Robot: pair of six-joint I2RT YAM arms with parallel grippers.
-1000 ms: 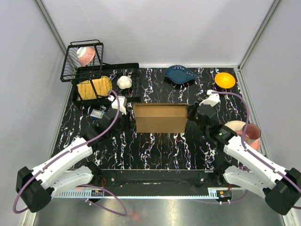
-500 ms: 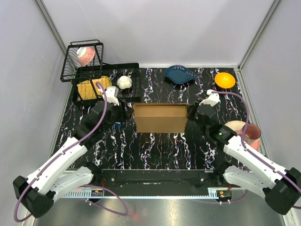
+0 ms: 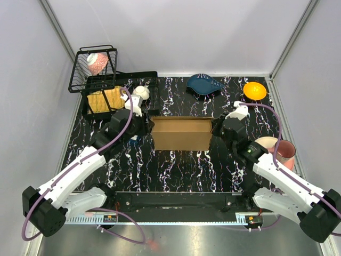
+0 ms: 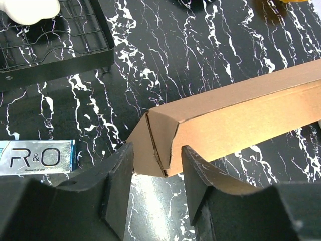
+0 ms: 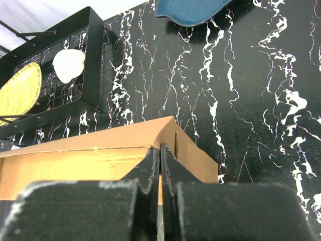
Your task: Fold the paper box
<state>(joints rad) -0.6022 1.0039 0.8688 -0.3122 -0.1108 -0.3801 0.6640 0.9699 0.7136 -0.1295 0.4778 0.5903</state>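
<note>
Box (image 3: 181,134) sits mid-frame on the desk (image 3: 176,176), a long, low brown block running left to right, its top seam showing. Left claw (image 4: 155,153) stands part-way open, one finger on either side of the box's left end flap. Right claw (image 5: 160,155) is squeezed fully together, its tips right at the box's right end.
</note>
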